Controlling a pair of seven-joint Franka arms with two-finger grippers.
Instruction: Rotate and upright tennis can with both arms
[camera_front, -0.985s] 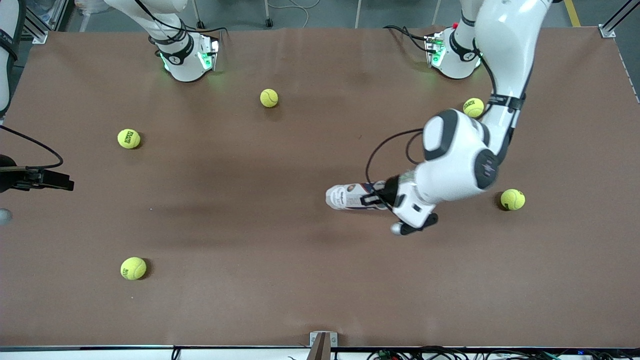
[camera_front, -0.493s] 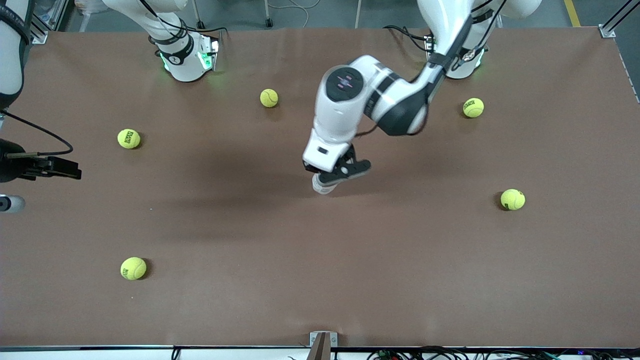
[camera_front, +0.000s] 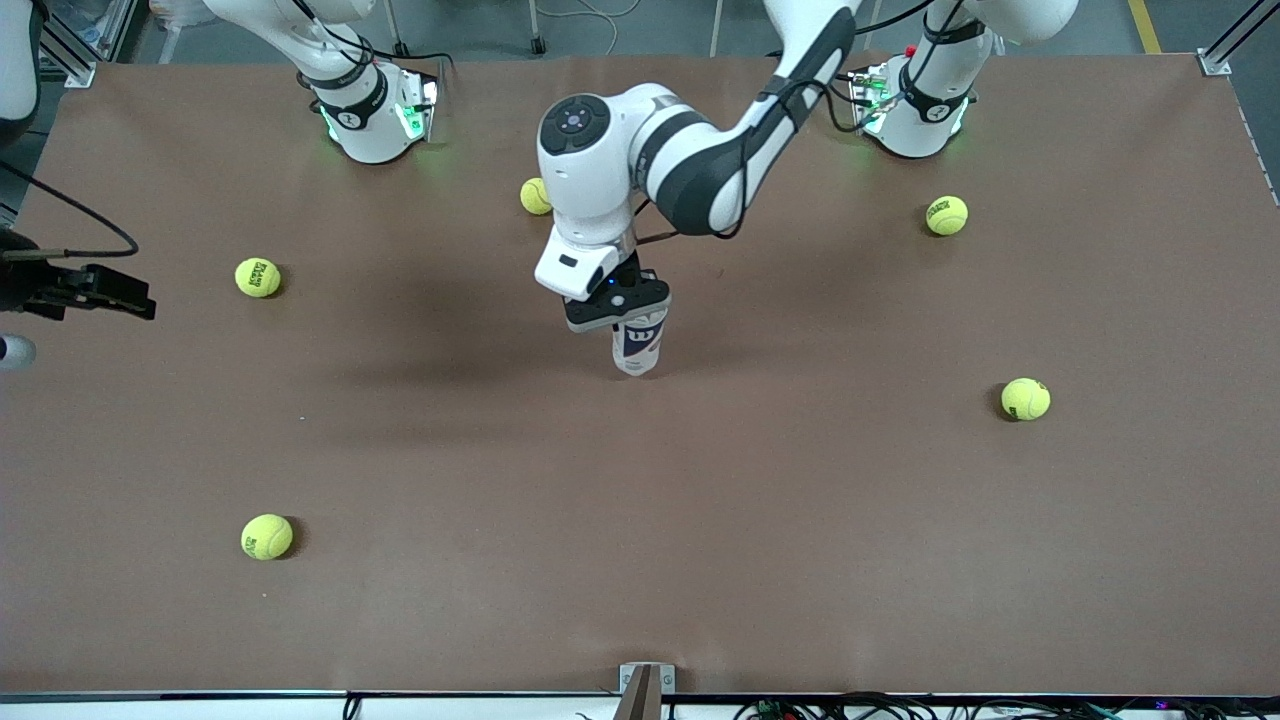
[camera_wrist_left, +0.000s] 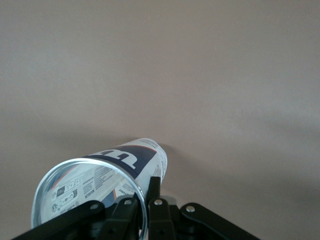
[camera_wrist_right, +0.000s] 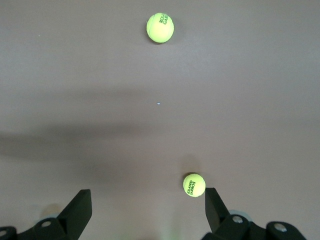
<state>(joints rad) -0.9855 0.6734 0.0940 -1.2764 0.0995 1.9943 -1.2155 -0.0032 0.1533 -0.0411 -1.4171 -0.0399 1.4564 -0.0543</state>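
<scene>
Two grippers we see: left gripper (camera_front: 628, 312) clamps upright tennis can (camera_front: 638, 347) mid-table; right gripper (camera_wrist_right: 145, 215) waits, jaws wide, empty.

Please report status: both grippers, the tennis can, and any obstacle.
Left gripper shut on tennis can, can upright. Right gripper open, waiting over table edge. Nothing beside can.

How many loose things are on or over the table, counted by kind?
Tennis balls: 5, at and.
Tennis can: 1, held near its rim by the left claw.
Total: 6.
</scene>
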